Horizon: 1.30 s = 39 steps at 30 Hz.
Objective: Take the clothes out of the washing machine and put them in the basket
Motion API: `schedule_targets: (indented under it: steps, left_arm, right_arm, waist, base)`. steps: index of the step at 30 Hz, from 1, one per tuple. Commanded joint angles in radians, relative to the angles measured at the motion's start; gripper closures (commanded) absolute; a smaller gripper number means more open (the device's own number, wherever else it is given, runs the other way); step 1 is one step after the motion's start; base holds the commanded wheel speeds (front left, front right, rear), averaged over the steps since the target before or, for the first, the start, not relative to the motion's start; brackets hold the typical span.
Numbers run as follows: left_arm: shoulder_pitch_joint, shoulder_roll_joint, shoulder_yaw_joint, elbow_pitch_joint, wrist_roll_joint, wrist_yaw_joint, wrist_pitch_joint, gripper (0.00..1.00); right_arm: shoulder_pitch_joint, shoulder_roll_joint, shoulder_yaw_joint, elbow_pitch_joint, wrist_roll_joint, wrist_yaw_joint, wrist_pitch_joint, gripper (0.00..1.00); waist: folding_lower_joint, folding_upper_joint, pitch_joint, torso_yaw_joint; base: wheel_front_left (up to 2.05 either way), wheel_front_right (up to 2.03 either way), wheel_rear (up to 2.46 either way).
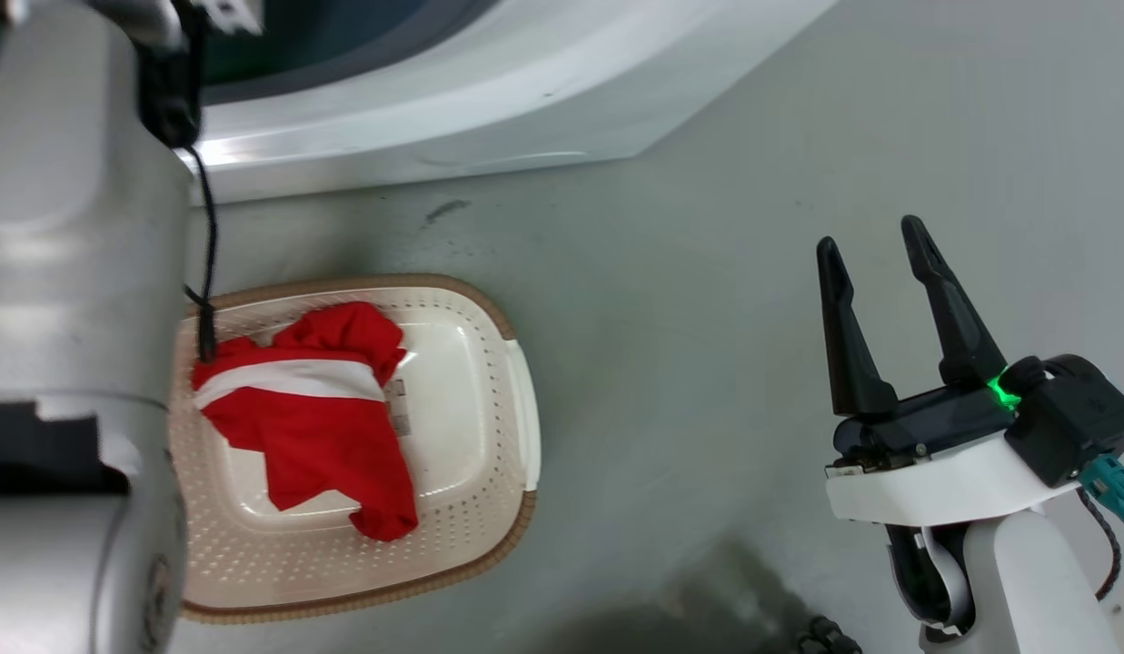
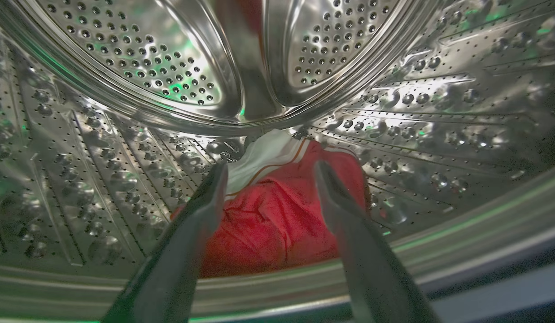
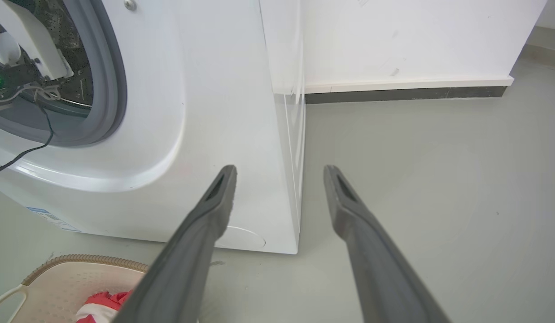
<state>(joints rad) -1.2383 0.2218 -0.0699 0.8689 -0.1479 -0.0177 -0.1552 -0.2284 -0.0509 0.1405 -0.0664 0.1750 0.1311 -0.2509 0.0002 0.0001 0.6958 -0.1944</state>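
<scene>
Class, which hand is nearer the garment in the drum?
Left. The left hand is inside the drum, open just before the garment; the right hand is outside.

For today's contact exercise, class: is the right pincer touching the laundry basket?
Apart. In the head view, a wide strip of bare floor lies between the right pincer and the basket.

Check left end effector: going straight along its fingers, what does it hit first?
Probably the red garment on the drum, dead ahead of the open left end effector; depth unclear.
</scene>
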Motion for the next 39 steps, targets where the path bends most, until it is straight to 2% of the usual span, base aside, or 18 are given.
schedule_targets:
  steps: [1, 4, 7, 8, 15, 20, 24, 31, 32, 33, 34, 39]
  left_arm:
    - [-0.038, 0.012, -0.001, 0.012, 0.004, -0.006, 0.011, 0.00]
    - [-0.101, 0.031, -0.013, 0.061, 0.016, 0.002, 0.049, 0.00]
    - [-0.177, 0.073, -0.019, 0.104, 0.026, 0.001, 0.103, 0.00]
    - [-0.236, 0.104, -0.028, 0.145, 0.036, -0.004, 0.165, 0.00]
    - [-0.355, 0.172, -0.048, 0.223, 0.048, -0.026, 0.345, 0.00]
    - [-0.407, 0.199, -0.059, 0.268, 0.043, -0.040, 0.483, 0.00]
    - [-0.424, 0.216, -0.056, 0.300, 0.031, -0.035, 0.586, 0.00]
    - [-0.398, 0.209, -0.059, 0.352, 0.013, -0.016, 0.756, 0.00]
    - [-0.398, 0.204, -0.055, 0.350, 0.007, -0.011, 0.767, 0.22]
    - [-0.399, 0.203, -0.059, 0.337, 0.011, -0.008, 0.762, 0.83]
    - [-0.397, 0.203, -0.061, 0.329, 0.010, -0.002, 0.761, 1.00]
    - [-0.383, 0.214, -0.057, 0.264, 0.005, 0.033, 0.700, 1.00]
  right_arm:
    - [-0.018, 0.001, 0.006, 0.005, 0.010, -0.001, -0.007, 0.00]
    - [-0.030, 0.001, 0.021, 0.019, 0.027, -0.001, -0.012, 0.00]
    - [-0.042, 0.001, 0.041, 0.031, 0.048, -0.001, -0.015, 0.00]
    - [-0.047, 0.001, 0.052, 0.031, 0.069, -0.001, -0.015, 0.00]
    - [-0.046, 0.002, 0.085, 0.018, 0.112, -0.001, -0.015, 0.00]
    - [-0.041, 0.001, 0.109, 0.015, 0.135, -0.001, -0.015, 0.00]
    - [-0.036, 0.001, 0.125, 0.012, 0.149, -0.001, -0.014, 0.00]
    - [-0.026, 0.001, 0.139, 0.007, 0.159, -0.001, -0.014, 0.00]
    - [-0.027, 0.001, 0.142, 0.006, 0.161, -0.001, -0.014, 0.00]
    - [-0.029, 0.001, 0.144, 0.005, 0.163, -0.001, -0.014, 0.00]
    - [-0.031, 0.001, 0.148, 0.004, 0.167, -0.001, -0.014, 0.00]
    - [-0.039, 0.001, 0.158, 0.013, 0.171, -0.001, -0.014, 0.00]
  waist:
    - [-0.0002, -0.0001, 0.036, -0.037]
    - [-0.0002, -0.0001, 0.058, -0.063]
    - [-0.0002, -0.0001, 0.076, -0.097]
    - [-0.0002, -0.0001, 0.092, -0.128]
    - [-0.0002, -0.0001, 0.131, -0.192]
    - [-0.0002, -0.0001, 0.155, -0.225]
    - [-0.0002, -0.0001, 0.167, -0.243]
    - [-0.0002, -0.0001, 0.172, -0.249]
    - [-0.0002, -0.0001, 0.172, -0.249]
    - [-0.0002, -0.0001, 0.172, -0.249]
    - [-0.0002, -0.0001, 0.172, -0.250]
    - [-0.0002, -0.0001, 0.156, -0.252]
  base:
    - [0.00, 0.00, 0.00]
    - [0.00, 0.00, 0.00]
    - [0.00, 0.00, 0.00]
    - [0.00, 0.00, 0.00]
    - [0.00, 0.00, 0.00]
    - [0.00, 0.00, 0.00]
    - [0.00, 0.00, 0.00]
    - [0.00, 0.00, 0.00]
    - [0.00, 0.00, 0.00]
    - [0.00, 0.00, 0.00]
    - [0.00, 0.00, 0.00]
    - [0.00, 0.00, 0.00]
